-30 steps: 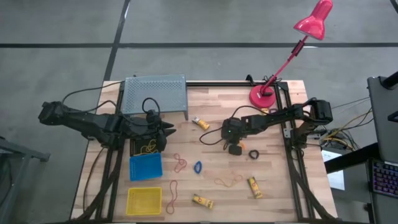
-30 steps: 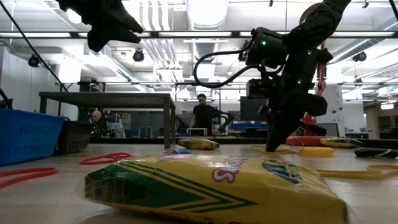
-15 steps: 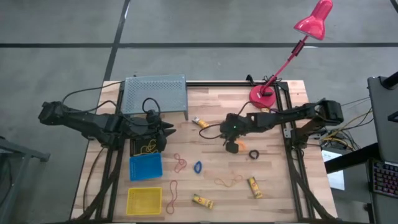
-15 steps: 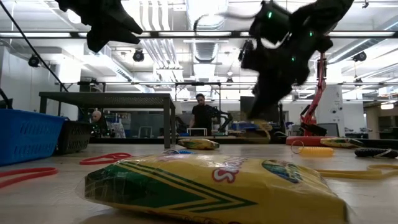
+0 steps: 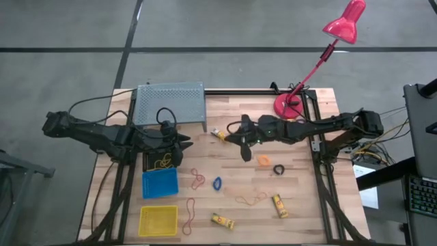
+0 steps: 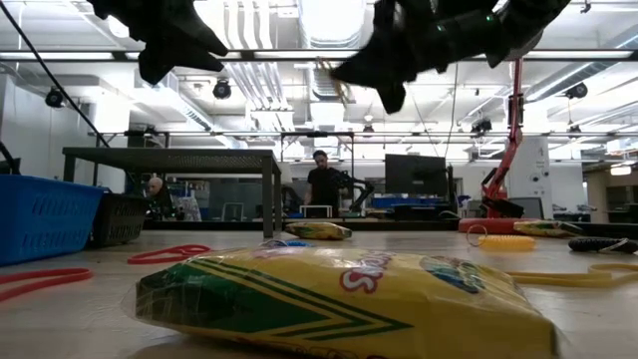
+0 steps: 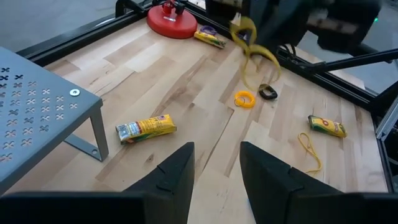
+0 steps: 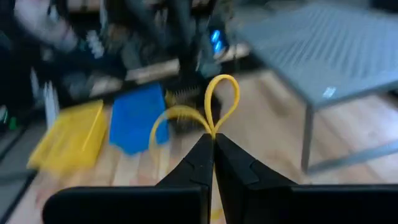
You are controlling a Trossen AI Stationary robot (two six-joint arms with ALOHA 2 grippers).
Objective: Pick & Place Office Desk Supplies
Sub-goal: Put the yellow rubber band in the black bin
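Right gripper [image 8: 211, 152]: fingers pinched flat together on a yellow rubber band [image 8: 205, 115], raised over the middle of the table [image 5: 300, 205], pointed toward the bins.
Left gripper [image 7: 216, 168]: fingers partway apart, nothing between them; hovers above the black bin [image 5: 158, 161], waiting.
Yellow rubber band: hangs in two loose loops from the pinch point, thin, soft, near weightless by the look; likely to swing and twist in transit, and to cling to a finger on release.
Grip point on bands: any part of the strand lying flat; a pinch across a single strand or a crossing of two looks safest, since the loop folds rather than resists.
Red rubber bands [image 5: 197, 180]: slack, irregular loops lying flat on the wood, well apart from each other; hard to get under, probably needing fingertips pressed right down to the table.
Orange ring [image 5: 263, 160]: small, thicker and rounder than the bands, just beside the black ring [image 5: 278, 169]; likely stiffer, could roll or skid if nudged.
Blue ring [image 5: 217, 183]: alone near the table's centre.
Crayon packs [image 6: 344, 294]: short yellow-and-green wrapped packs, glossy film, printed label; light but firm, best taken across the narrow width; wrapper may be slippery.
Bins: black one holds yellow bands already; blue bin [image 5: 160, 182] and yellow bin [image 5: 158, 220] next in a row, small, square, plastic.
Table: pale wood planks, smooth.
Shelf [image 5: 171, 104]: grey perforated metal, on legs.
Lamp [image 5: 289, 106]: pink, round base at the far corner.
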